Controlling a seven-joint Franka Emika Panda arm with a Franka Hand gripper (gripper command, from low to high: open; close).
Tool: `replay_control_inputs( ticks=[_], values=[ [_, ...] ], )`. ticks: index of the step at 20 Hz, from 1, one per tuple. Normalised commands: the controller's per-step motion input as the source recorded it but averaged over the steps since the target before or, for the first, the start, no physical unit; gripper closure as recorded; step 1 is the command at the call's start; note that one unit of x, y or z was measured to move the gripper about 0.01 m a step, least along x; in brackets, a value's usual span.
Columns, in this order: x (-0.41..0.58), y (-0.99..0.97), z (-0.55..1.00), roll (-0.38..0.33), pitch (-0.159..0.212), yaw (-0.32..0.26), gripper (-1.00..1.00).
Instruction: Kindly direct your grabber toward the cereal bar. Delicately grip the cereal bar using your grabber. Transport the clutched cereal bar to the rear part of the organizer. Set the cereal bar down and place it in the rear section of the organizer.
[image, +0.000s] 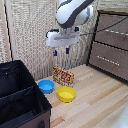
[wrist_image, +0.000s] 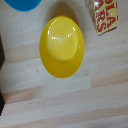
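Observation:
The cereal bar (image: 63, 76) is a small yellow-orange box with red and white print, standing on the wooden floor behind the two bowls. In the wrist view only a corner of the cereal bar (wrist_image: 104, 16) shows. My grabber (image: 61, 51) hangs well above the box, its two short dark-blue fingers apart and empty. The organizer (image: 20, 97) is a large black fabric bin at the exterior view's left, with a divider splitting it into two sections. The fingers do not show in the wrist view.
A blue bowl (image: 46, 87) and a yellow bowl (image: 66, 93) sit on the floor in front of the box; the yellow bowl (wrist_image: 62, 46) sits near the middle of the wrist view. A brown wooden dresser (image: 111, 45) stands at the exterior view's right.

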Motion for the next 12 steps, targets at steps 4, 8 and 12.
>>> replay_control_inputs(
  ticks=[4,8,12],
  values=[
    [0.214,-0.49,-0.25,0.049,0.006,-0.014,-1.00],
    [0.216,-0.46,-0.26,0.046,0.000,0.000,-1.00],
    [0.219,-0.52,-0.24,0.058,0.000,0.009,-1.00]
  ],
)
